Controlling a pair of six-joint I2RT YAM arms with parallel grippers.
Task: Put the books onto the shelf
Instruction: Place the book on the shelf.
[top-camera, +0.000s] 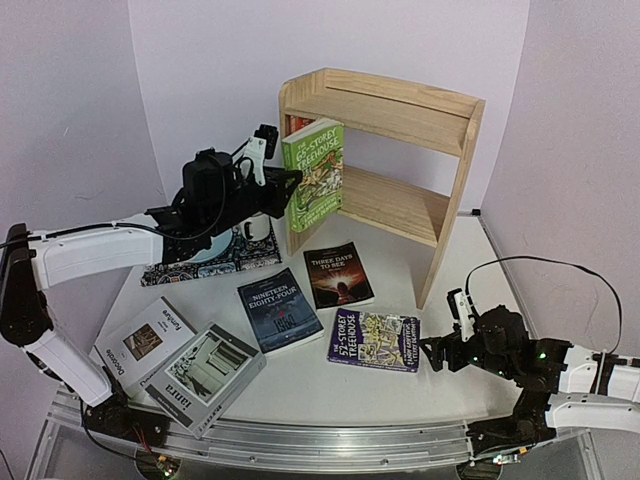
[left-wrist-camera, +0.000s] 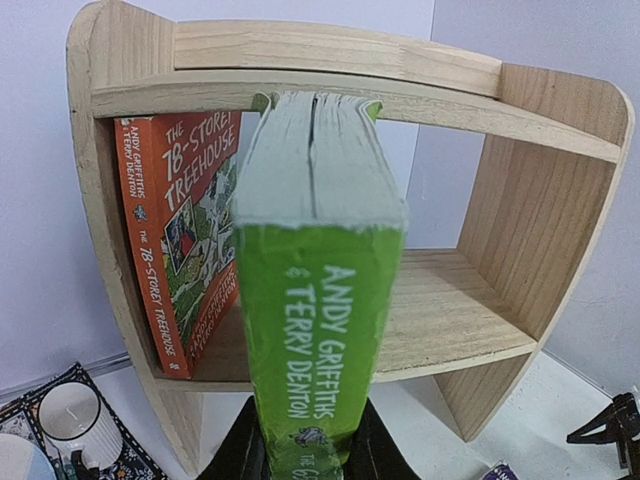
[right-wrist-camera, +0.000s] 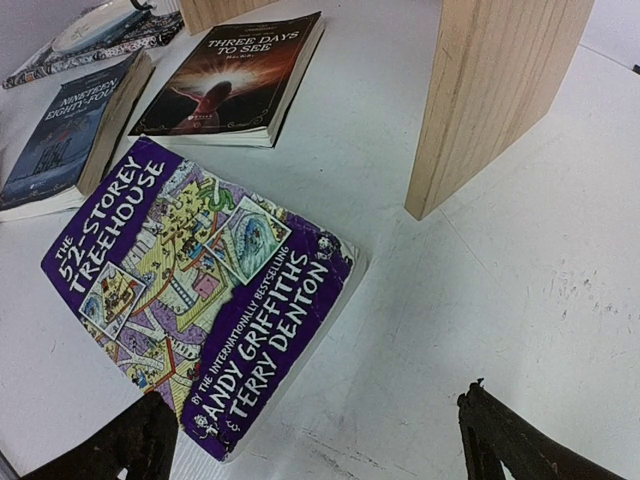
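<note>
At the table's (top-camera: 300, 385) near right edge our right gripper (right-wrist-camera: 320, 445) gapes wide beside the light, floppy purple 52-Storey Treehouse paperback (right-wrist-camera: 200, 300); we'd take it by the stiffer spine. Farther back, our left gripper (left-wrist-camera: 305, 445) pinches the green Treehouse paperback (left-wrist-camera: 320, 300) upright at the shelf's (top-camera: 400, 110) lower tier.

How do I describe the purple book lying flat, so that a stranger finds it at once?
Find the pine shelf. Before the foot of its right-hand side panel, one paperback lies flat: 52-Storey Treehouse. Only it has a purple cartoon cover; beside it, Three Days to See and Nineteen Eighty-Four are dark.
</note>
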